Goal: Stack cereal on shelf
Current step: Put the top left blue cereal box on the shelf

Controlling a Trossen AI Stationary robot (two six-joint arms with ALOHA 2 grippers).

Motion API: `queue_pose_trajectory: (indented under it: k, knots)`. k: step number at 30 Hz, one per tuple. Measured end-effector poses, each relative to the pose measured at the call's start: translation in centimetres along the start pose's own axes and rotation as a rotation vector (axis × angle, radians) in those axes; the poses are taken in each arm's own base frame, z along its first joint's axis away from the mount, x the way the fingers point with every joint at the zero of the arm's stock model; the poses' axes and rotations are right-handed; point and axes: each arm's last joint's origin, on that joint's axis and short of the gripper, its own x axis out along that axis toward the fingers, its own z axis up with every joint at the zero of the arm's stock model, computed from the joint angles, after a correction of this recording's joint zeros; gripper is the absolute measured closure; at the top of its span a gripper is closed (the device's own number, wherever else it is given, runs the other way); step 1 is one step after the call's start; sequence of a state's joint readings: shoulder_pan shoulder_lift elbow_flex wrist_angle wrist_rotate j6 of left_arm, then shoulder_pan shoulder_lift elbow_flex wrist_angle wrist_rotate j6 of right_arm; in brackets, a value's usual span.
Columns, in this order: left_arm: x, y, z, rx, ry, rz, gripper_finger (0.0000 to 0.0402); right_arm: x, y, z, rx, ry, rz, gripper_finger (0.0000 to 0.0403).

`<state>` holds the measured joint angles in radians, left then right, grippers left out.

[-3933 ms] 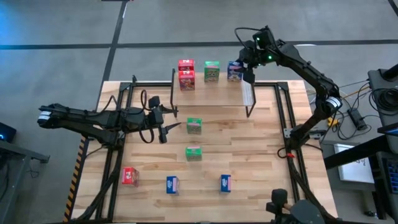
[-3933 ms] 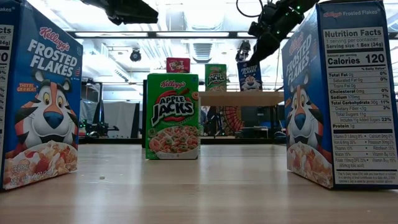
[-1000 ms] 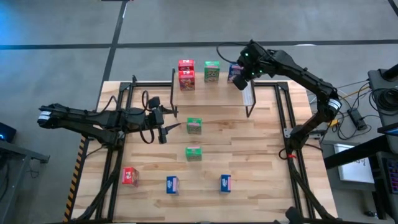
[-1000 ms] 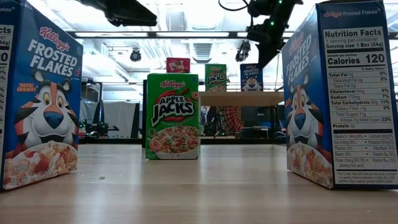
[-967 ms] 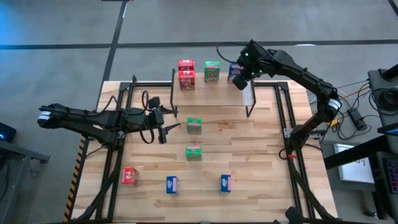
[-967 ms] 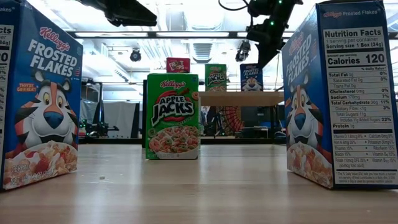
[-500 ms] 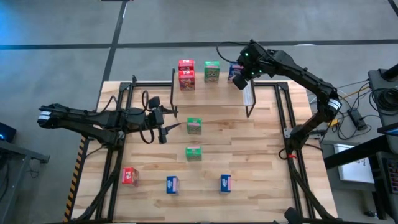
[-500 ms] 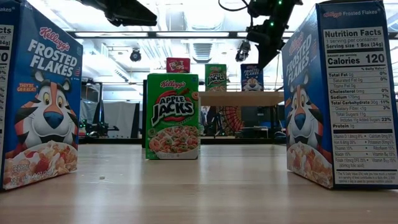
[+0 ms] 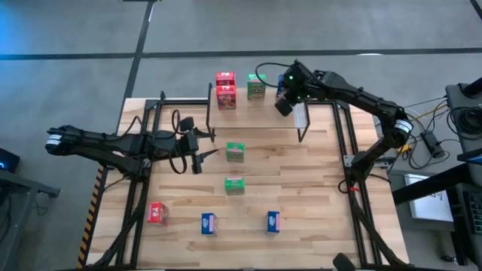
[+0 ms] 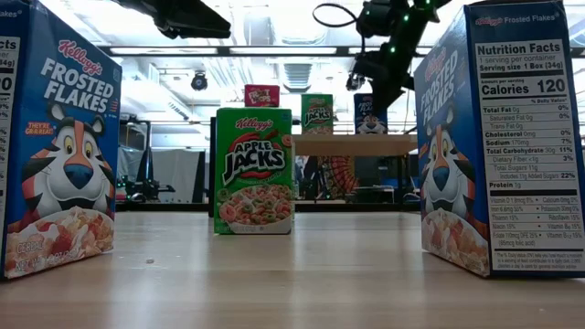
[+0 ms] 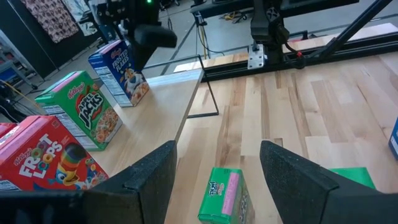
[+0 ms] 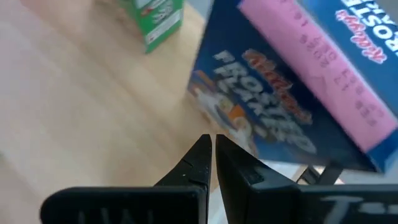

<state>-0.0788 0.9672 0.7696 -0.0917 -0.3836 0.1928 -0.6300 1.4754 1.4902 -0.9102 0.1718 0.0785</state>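
Shifted since a moment ago toward the green cereal box on the shelf (image 9: 260,113): right end effector (image 9: 284,105), fingers pressed together, empty, just beside the blue cereal box (image 12: 298,81) standing there. Parked close to the shelf over the desk (image 9: 316,196): left end effector (image 9: 205,154), fingers apart, holding nothing.

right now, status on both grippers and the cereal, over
Right gripper shut, empty, beside the blue box on the shelf. Left gripper open, waiting over the table. Four boxes shelved, five on the table. Nothing in the way.

Bright overhead ceiling glare in low view; right wrist view blurred.
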Motion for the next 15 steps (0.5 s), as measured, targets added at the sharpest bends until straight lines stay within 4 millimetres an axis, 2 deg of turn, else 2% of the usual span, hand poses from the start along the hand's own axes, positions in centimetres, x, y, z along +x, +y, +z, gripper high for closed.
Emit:
queue_pose_trajectory:
  k: [5,15]
  knots:
    - [0.0,0.0,0.0,0.001,0.002,0.0,0.0187,0.9,0.0,-0.2,0.009,-0.032,-0.059,0.039]
    - [0.0,0.0,0.0,0.001,0.002,-0.001,0.0187,1.8,0.1,-0.4,0.0,-0.058,-0.062,0.039]
